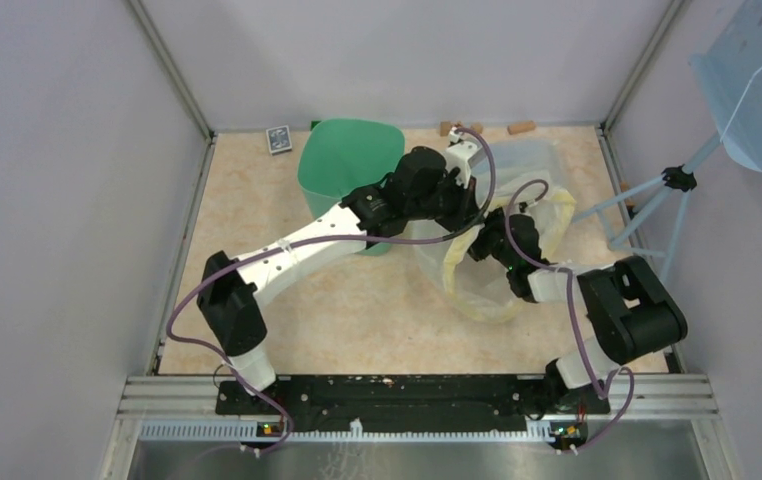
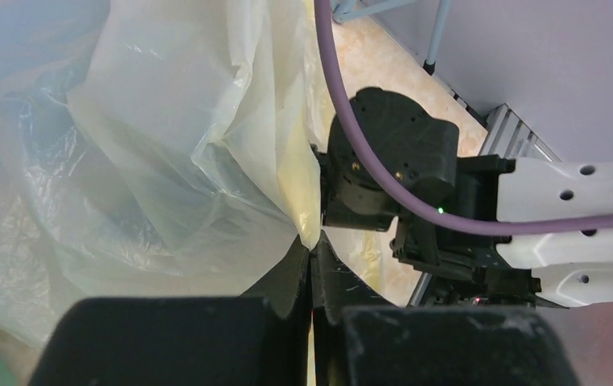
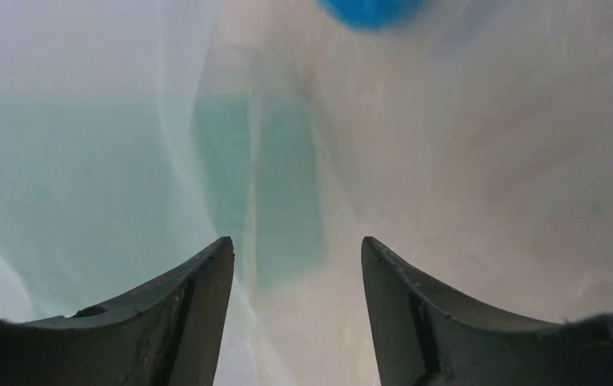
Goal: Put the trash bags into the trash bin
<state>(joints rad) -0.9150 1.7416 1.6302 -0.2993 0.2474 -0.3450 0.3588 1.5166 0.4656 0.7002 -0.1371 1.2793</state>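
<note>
The mint-green trash bin point(image 1: 342, 160) stands at the back of the table. Just right of it lies a large clear bag with a yellow band point(image 1: 487, 290). My left gripper point(image 1: 469, 208) reaches across and is shut on that bag's yellowish rim point(image 2: 307, 217), the jaws point(image 2: 311, 249) pressed together on a fold. Pale blue crinkly film, the trash bag point(image 2: 6, 104), shows behind the clear plastic and at the back point(image 1: 532, 160). My right gripper point(image 1: 484, 248) is inside the plastic, its fingers open point(image 3: 297, 245) with only film ahead. Green tint shows through that film.
A small card box point(image 1: 278, 139) and wooden pieces point(image 1: 522, 127) lie along the back wall. A light-blue stand point(image 1: 677, 180) with a perforated panel point(image 1: 757, 80) leans in at the right. Grey walls close in three sides. The right arm's wrist point(image 2: 392, 177) is close to my left fingers.
</note>
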